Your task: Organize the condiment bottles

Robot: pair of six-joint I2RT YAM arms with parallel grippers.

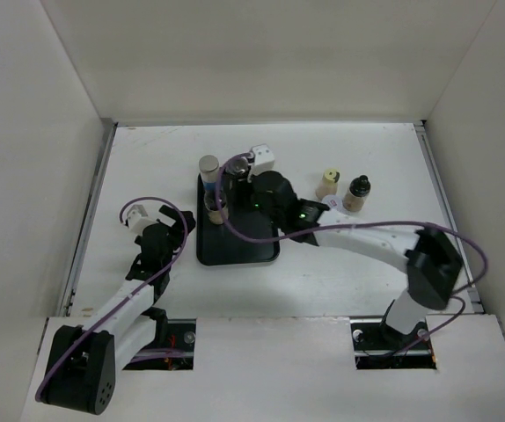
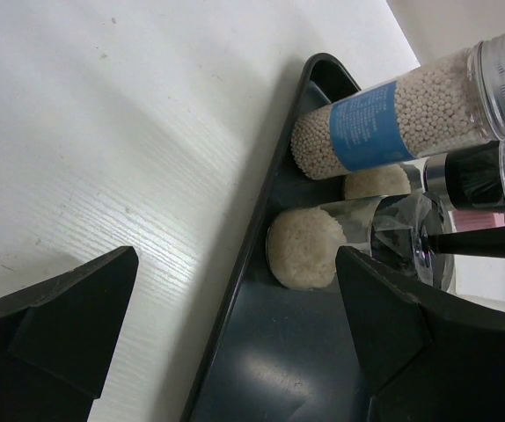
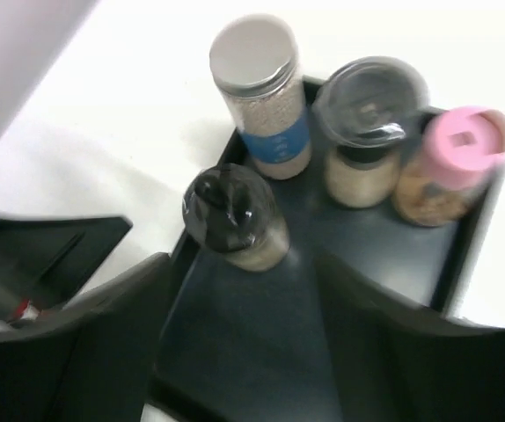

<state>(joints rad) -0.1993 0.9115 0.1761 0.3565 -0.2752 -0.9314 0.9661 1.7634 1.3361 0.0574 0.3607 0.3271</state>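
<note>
Several condiment bottles stand in the back left of the black tray. In the right wrist view they are a blue-banded jar with a grey cap, a clear-lidded jar, a pink-capped jar and a black-capped jar. My right gripper is open and empty above the tray, just short of the black-capped jar. It hovers over the tray's back part in the top view. My left gripper is open and empty, just left of the tray. It faces the blue-banded jar and a jar of pale grains.
Two more bottles stand on the table right of the tray: one with a pale-yellow cap and one with a dark cap. White walls enclose the table on the left, back and right. The right arm reaches across from the right.
</note>
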